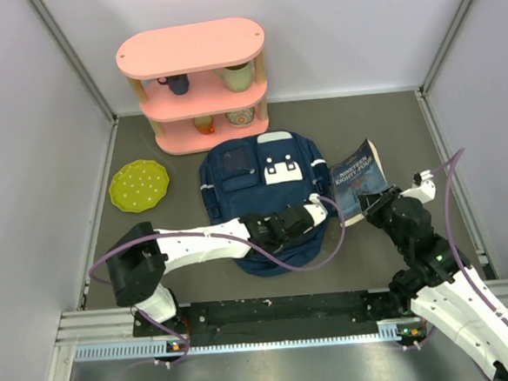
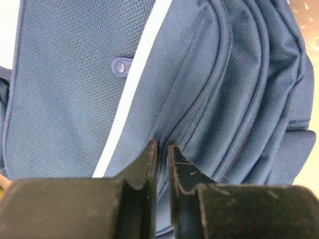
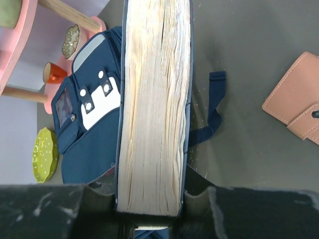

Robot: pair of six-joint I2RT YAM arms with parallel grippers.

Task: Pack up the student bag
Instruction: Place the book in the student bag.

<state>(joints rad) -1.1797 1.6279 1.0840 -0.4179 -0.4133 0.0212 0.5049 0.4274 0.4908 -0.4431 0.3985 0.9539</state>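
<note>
The student bag (image 1: 253,177), navy with a white stripe and a white buckle patch, lies flat in the middle of the table. My left gripper (image 1: 315,212) reaches over its near right part. In the left wrist view the student bag (image 2: 65,89) fills the frame, and the left gripper (image 2: 162,147) is shut on a fold of its fabric beside a zipper seam. My right gripper (image 1: 379,206) holds a thick blue-covered book (image 1: 360,179) tilted just right of the bag. In the right wrist view the right gripper (image 3: 152,179) is shut on the book (image 3: 154,99), page edges facing the camera.
A pink three-tier shelf (image 1: 196,81) with cups stands behind the bag. A yellow-green plate (image 1: 140,183) lies at the left. A pink wallet (image 3: 294,102) lies on the table to the right of the book. A loose bag strap (image 3: 212,114) trails beside the book.
</note>
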